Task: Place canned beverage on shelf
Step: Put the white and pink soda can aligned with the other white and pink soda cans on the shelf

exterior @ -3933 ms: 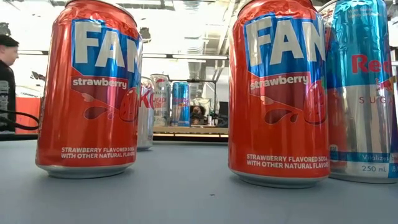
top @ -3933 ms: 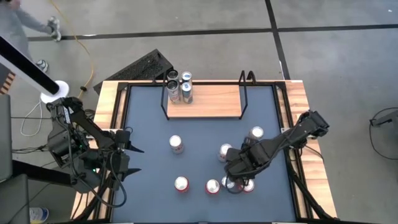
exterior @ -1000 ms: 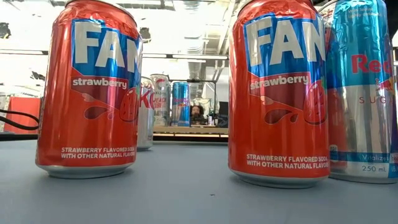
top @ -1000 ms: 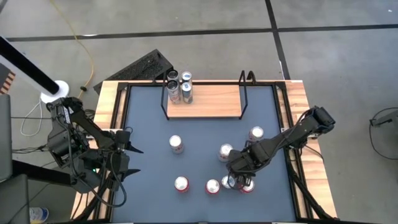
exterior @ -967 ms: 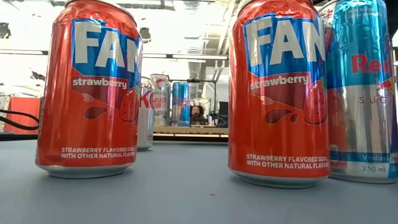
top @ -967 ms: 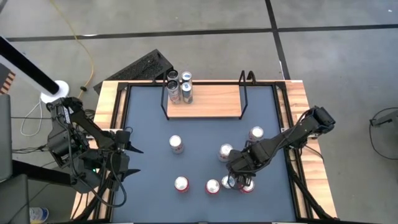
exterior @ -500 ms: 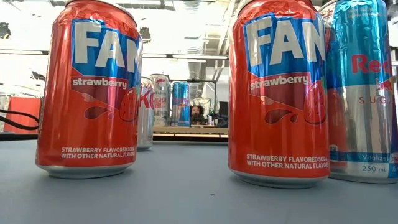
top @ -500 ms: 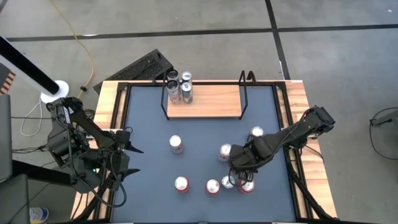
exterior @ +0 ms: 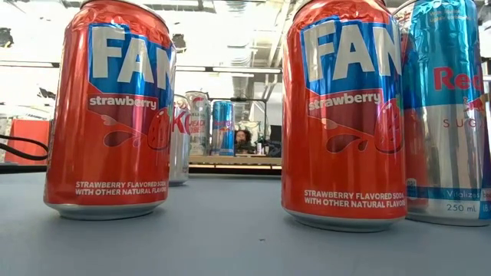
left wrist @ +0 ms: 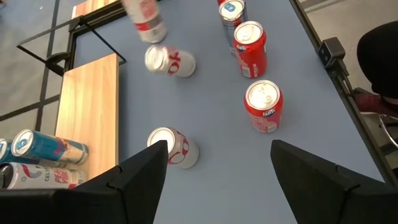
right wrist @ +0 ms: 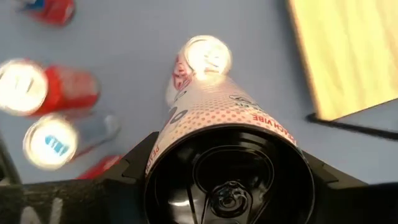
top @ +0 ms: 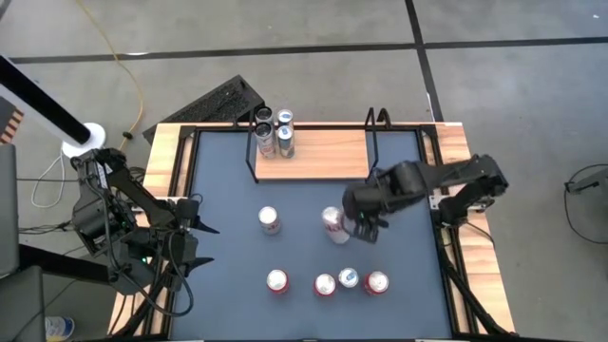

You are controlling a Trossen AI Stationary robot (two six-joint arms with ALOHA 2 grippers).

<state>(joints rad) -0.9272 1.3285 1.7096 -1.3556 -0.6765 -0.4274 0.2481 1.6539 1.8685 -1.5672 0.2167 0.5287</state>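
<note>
— Four cans stand along the near edge of the dark table (top: 228,190): three red soda cans (top: 276,281) and one slim blue-and-silver can (top: 349,276).

— And the arms?

— The left gripper (top: 201,245) waits at the table's left side, fingers spread on nothing. Over the middle, the right gripper (top: 366,223) pinches a tilted white can with red dots (right wrist: 211,118), just beside a tipped white-and-red can (top: 332,225).

— The shelf?

— The light-wood shelf with black rod ends (top: 323,155) sits at the far edge, apart from the held can, with a cluster of cans (top: 274,133) at its left end.
</note>
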